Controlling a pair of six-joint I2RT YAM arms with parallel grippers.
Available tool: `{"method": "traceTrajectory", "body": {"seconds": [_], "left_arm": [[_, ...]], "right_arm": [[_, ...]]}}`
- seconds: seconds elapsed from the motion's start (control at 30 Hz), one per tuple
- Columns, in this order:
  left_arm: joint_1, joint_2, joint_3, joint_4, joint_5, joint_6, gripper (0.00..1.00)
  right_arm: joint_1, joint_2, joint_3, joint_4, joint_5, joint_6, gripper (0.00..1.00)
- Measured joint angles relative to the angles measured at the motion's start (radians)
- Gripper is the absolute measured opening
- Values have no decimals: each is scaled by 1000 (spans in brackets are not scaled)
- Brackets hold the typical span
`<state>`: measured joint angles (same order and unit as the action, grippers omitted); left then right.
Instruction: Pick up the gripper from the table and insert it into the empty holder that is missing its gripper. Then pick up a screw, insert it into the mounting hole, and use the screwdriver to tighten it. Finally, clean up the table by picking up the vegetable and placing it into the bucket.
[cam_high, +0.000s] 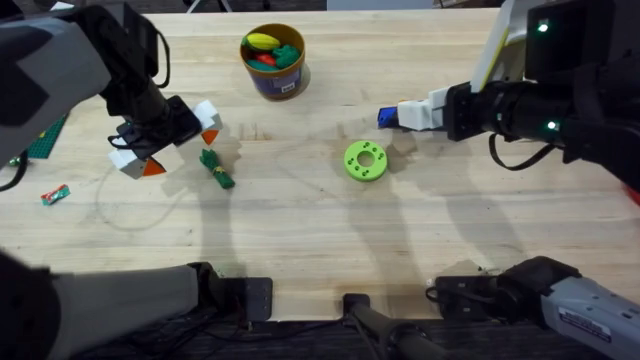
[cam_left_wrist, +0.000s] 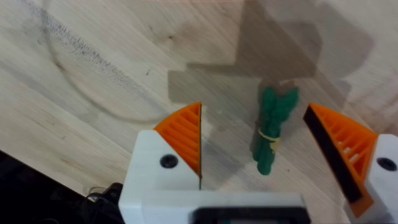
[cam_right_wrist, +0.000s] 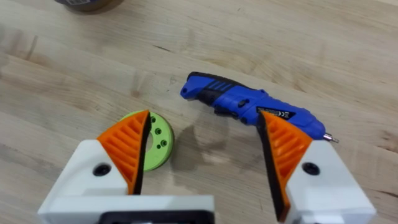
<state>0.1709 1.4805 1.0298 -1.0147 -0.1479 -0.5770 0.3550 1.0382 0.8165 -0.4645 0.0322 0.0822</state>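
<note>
The dark green vegetable (cam_high: 217, 168) lies on the wooden table, and in the left wrist view the vegetable (cam_left_wrist: 272, 127) sits below the gap of my open left gripper (cam_left_wrist: 254, 109). From overhead, the left gripper (cam_high: 178, 143) hovers just left of it. The blue screwdriver (cam_right_wrist: 249, 106) lies flat on the table under my open right gripper (cam_right_wrist: 204, 115), nearer one finger. Overhead, the right gripper (cam_high: 408, 115) is over the screwdriver (cam_high: 386, 117). The dark blue bucket (cam_high: 273, 80) stands at the back centre. The loose gripper, holder and screw are out of view.
A bright green disc (cam_high: 366, 160) with holes lies left of the screwdriver; the disc (cam_right_wrist: 155, 140) is beside one right finger. Yellow, red and green toy food fills the bucket. A green baseplate (cam_high: 40, 135) and a small red-green piece (cam_high: 55, 195) are at the left edge.
</note>
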Motion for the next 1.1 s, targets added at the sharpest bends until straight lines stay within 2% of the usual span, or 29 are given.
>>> {"method": "traceTrajectory", "body": {"seconds": [0.1, 0.23, 0.33, 0.43, 0.6, 0.73, 0.87, 0.9, 0.97, 1.0, 1.03, 1.1], "left_arm": [[17, 31, -2, -3, 24, 11, 984], [18, 31, -3, 37, 184, 88, 984], [-1, 30, -3, 40, 233, 103, 984], [-31, 30, -3, 24, 226, 105, 984], [-73, 29, -36, 33, 152, 94, 984], [-86, 29, -118, 87, 122, 63, 984], [-86, 24, -178, 134, 126, 28, 984], [-86, 19, -182, 136, 125, 20, 951], [-87, 16, -186, 141, 127, 6, 807], [-88, 16, -186, 143, 127, 8, 663], [-88, 16, -186, 144, 126, 1, 570], [-88, 16, -186, 145, 125, -4, 265]], "right_arm": [[0, 0, 0, -10, 0, 0, 953], [0, 1, 0, -11, 0, 0, 953], [0, 1, 0, -11, 0, 0, 953], [0, 1, 0, -10, 0, 0, 953], [0, 1, 0, -10, 0, 0, 953], [0, 1, 0, -10, 0, 0, 953], [0, 1, 0, -9, 0, 0, 953], [0, 1, 0, -8, 0, 0, 953], [0, 1, 0, -9, 0, 0, 953], [0, 1, 0, -8, 0, 0, 953], [0, 1, 0, -8, 0, 0, 953], [0, 1, 0, -8, 0, 0, 953]]}}
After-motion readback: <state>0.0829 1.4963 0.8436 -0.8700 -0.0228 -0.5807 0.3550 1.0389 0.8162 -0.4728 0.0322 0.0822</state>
